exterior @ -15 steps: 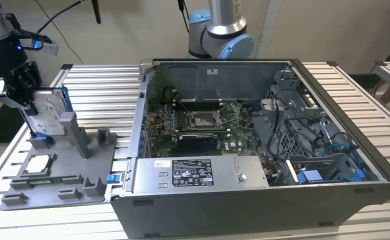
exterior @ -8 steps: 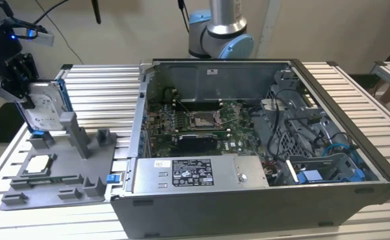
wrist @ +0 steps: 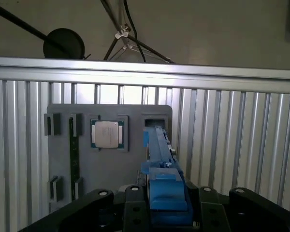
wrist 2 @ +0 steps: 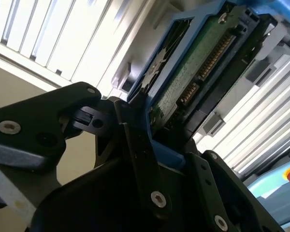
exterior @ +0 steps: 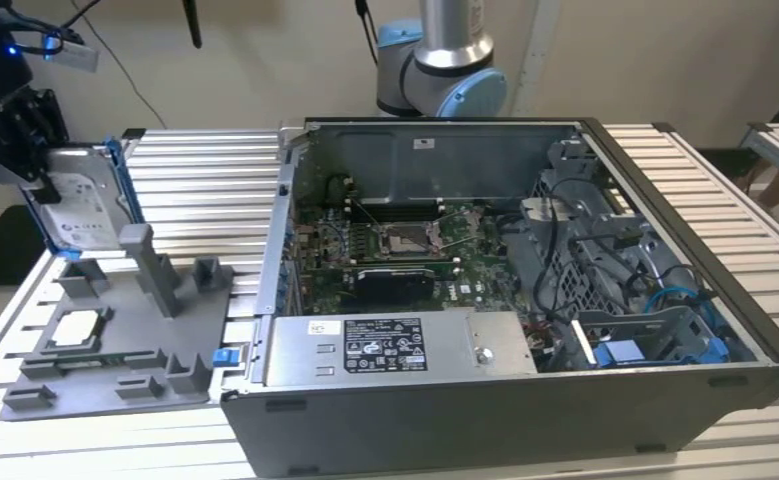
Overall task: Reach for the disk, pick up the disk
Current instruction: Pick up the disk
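A ribbed metal table (exterior: 709,200) is running under everything, w/ a pale wall behind. An open computer case (exterior: 496,430) is sitting mid-table in the exterior view. A grey tray (exterior: 109,395) is lying at 9 o'clock from the case, and a small silver chip (exterior: 76,328) is resting in it.

My gripper (exterior: 22,150) is hanging over the tray's far end, at about 10 o'clock from the case. It's squeezing the disk (exterior: 82,205), so it's narrow and full, not empty. The disk is standing on its thin edge, flat face turned toward the exterior camera, blue frame round it.

In the first wrist view my black fingers (wrist: 135,208) are pinching the blue frame, and the disk (wrist: 158,145) is pointing down at the tray, just beside the chip (wrist: 107,134). In the second wrist view the disk's green board side (wrist 2: 193,72) is showing.

I'm thinking the reach is done and the pick-up is almost done. The disk is looking lifted, but I can't tell if its low end is fully out of the tray.

Doing this well, I'm guessing, is about:
- gripping the frame only, not the green board
- lifting straight up, no tipping, so the frame isn't catching on the tray posts
- going slow, bc a hard drive is heavy for its size and may be slipping
- staying away from the chip
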Action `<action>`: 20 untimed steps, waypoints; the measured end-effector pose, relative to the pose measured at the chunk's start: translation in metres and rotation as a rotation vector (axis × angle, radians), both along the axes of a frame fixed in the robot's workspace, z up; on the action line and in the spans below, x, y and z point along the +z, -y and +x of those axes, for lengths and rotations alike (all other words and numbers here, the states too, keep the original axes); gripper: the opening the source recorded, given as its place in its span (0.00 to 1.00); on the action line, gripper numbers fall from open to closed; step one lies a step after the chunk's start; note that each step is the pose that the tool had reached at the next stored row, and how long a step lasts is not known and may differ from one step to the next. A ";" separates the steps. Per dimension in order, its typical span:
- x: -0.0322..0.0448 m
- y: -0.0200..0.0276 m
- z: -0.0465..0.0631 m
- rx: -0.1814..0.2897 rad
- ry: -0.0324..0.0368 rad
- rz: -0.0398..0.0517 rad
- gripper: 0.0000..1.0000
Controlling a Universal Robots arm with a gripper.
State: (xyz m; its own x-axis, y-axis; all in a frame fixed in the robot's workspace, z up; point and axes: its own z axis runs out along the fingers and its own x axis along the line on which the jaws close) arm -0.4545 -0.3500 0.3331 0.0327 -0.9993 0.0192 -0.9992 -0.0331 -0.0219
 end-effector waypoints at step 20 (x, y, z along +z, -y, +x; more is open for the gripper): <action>0.0538 -0.0001 -0.002 0.000 0.0161 0.0164 0.00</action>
